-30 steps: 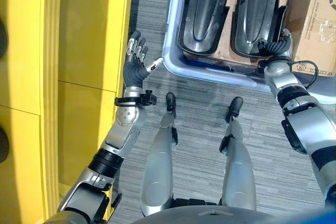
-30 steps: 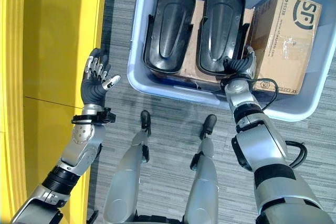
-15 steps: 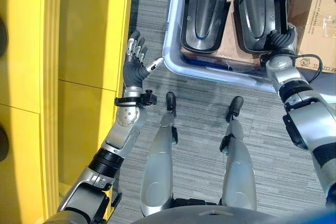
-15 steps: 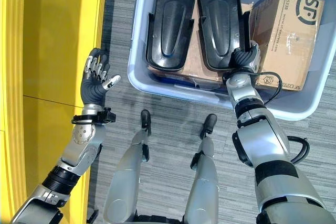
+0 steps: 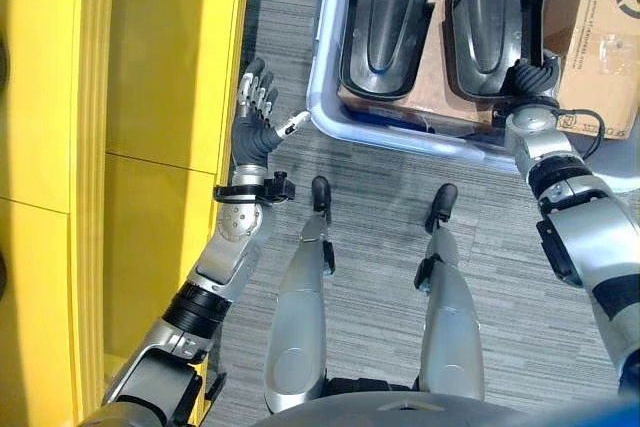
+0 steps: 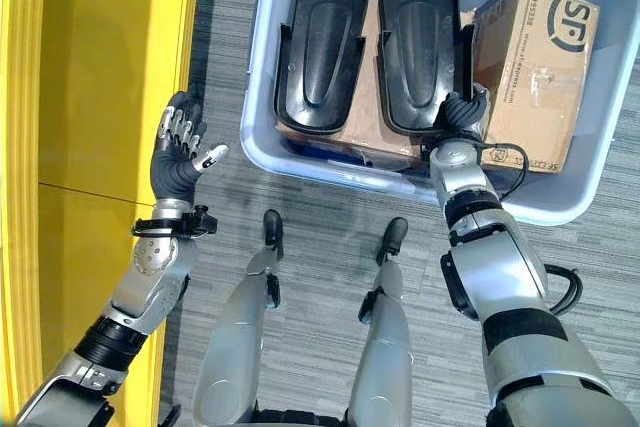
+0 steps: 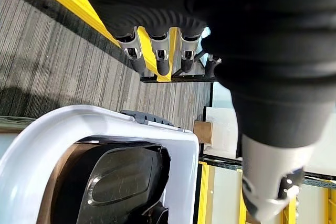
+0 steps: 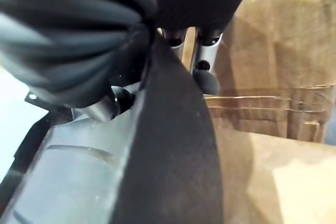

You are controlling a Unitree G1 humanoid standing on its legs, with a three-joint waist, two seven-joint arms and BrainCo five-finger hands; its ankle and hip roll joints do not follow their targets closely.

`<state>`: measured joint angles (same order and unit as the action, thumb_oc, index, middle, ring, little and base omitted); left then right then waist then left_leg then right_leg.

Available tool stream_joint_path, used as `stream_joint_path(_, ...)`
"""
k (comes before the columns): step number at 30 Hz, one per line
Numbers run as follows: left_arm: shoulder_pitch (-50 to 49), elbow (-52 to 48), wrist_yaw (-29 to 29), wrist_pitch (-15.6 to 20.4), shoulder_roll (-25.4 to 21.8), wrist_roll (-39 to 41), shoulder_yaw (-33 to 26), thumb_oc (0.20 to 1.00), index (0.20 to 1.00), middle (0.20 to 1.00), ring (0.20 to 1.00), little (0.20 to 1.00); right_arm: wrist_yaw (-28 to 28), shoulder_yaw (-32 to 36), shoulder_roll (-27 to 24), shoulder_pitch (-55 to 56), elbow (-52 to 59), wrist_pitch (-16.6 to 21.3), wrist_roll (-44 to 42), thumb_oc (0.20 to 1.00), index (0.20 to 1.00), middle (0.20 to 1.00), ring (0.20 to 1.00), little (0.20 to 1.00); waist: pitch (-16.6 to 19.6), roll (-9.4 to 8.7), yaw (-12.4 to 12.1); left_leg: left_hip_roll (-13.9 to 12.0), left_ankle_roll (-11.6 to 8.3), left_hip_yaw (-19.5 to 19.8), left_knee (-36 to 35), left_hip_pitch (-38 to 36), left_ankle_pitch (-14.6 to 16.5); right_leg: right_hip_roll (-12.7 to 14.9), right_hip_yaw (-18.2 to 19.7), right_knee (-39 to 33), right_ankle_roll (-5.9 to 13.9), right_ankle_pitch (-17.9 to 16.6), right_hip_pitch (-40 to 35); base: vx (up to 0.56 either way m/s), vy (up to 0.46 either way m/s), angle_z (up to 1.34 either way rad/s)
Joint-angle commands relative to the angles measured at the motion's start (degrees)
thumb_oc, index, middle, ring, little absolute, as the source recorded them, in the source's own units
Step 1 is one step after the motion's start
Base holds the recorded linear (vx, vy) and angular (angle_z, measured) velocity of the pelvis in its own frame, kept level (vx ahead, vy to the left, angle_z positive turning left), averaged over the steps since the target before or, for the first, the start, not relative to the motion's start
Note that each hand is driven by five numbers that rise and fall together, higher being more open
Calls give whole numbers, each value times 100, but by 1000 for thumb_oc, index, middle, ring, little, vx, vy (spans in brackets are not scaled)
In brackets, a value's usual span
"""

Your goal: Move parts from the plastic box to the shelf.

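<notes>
Two long black moulded parts lie side by side in the pale plastic box (image 6: 300, 162). My right hand (image 6: 460, 112) is at the near end of the right-hand part (image 6: 420, 42), fingers curled over its edge; in the right wrist view that edge (image 8: 173, 145) runs between my fingers (image 8: 207, 51) and thumb. The other part (image 6: 325, 47) lies untouched beside it. My left hand (image 6: 175, 162) is raised and open between the yellow shelf (image 6: 100, 97) and the box, holding nothing.
A brown cardboard box (image 6: 530, 77) stands in the plastic box right of the parts, close to my right hand. Flat cardboard (image 6: 372, 67) lies under the parts. Grey carpet runs between shelf and box.
My right hand has moved a little further into the box at the right part's near end, and that part has shifted slightly. The left hand has held still; the view shifted slightly.
</notes>
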<state>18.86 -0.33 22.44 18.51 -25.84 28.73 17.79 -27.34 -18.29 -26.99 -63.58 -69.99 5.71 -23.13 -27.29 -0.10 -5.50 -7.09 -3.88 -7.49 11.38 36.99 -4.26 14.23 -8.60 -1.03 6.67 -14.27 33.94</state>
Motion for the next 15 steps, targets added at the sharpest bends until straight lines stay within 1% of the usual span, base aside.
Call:
stream_joint_path(1, -270, -524, -67, 381, -243, 37, -227, 1000, 1000, 1000, 1000, 1000, -17, 33, 103, 197, 257, 278, -340, 200, 200, 200, 200, 200, -1, -70, -73, -105, 3, 450, -194, -147, 87, 330, 218, 642, 363, 546, -598, 0, 0, 0)
stream_joint_path(2, -271, -524, -67, 381, -243, 37, -226, 1000, 1000, 1000, 1000, 1000, -17, 33, 103, 198, 258, 278, -339, 200, 200, 200, 200, 200, -2, -71, -74, -105, 3, 449, -195, -148, 87, 330, 218, 642, 363, 546, -599, 0, 0, 0)
stream_joint_path(3, -311, -512, -78, 370, -238, 53, -274, 1000, 1000, 1000, 1000, 1000, -23, 86, 97, 316, 494, 346, -418, 200, 200, 200, 200, 200, 13, -94, -37, -119, 2, 450, -219, -183, 81, 319, 239, 645, 359, 547, -611, 0, 0, 0)
stream_joint_path(8, -451, -541, -107, 348, -249, 83, -395, 1000, 1000, 1000, 1000, 1000, -1, 165, 109, 682, 1124, 445, -479, 200, 200, 200, 200, 200, 56, -159, 31, -151, -8, 444, -254, -273, 64, 293, 256, 673, 336, 565, -643, 0, 0, 0)
stream_joint_path(9, -518, -534, -123, 328, -252, 95, -464, 1000, 1000, 1000, 1000, 1000, -1, 232, 147, 891, 1534, 486, -530, 200, 200, 200, 200, 200, 78, -187, 63, -177, -14, 446, -261, -302, 55, 287, 262, 680, 330, 571, -659, 0, 0, 0)
stream_joint_path(11, -606, -553, -148, 310, -246, 103, -526, 1000, 1000, 1000, 1000, 1000, 14, 306, 162, 1094, 1931, 559, -542, 200, 200, 200, 200, 200, 98, -211, 91, -186, -17, 453, -275, -333, 45, 270, 276, 680, 323, 578, -684, 0, 0, 0)
stream_joint_path(12, -612, -555, -148, 309, -248, 104, -525, 1000, 1000, 1000, 1000, 1000, 10, 310, 164, 1107, 1944, 553, -538, 200, 200, 200, 200, 200, 101, -212, 90, -186, -17, 453, -277, -335, 45, 270, 275, 679, 323, 578, -686, -8, -17, -4)
stream_joint_path(13, -682, -577, -168, 291, -248, 123, -595, 1000, 1000, 1000, 1000, 1000, 6, 395, 178, 1323, 2405, 602, -539, 200, 200, 200, 200, 200, 129, -233, 118, -195, -21, 448, -293, -368, 35, 260, 277, 678, 318, 591, -712, -2, -15, -5)
stream_joint_path(15, -741, -583, -190, 280, -234, 123, -646, 1000, 1000, 1000, 1000, 1000, 34, 475, 206, 1569, 2782, 641, -525, 200, 200, 200, 200, 200, 156, -252, 147, -197, -26, 450, -302, -408, 35, 253, 279, 682, 314, 603, -744, 2, -13, -6)
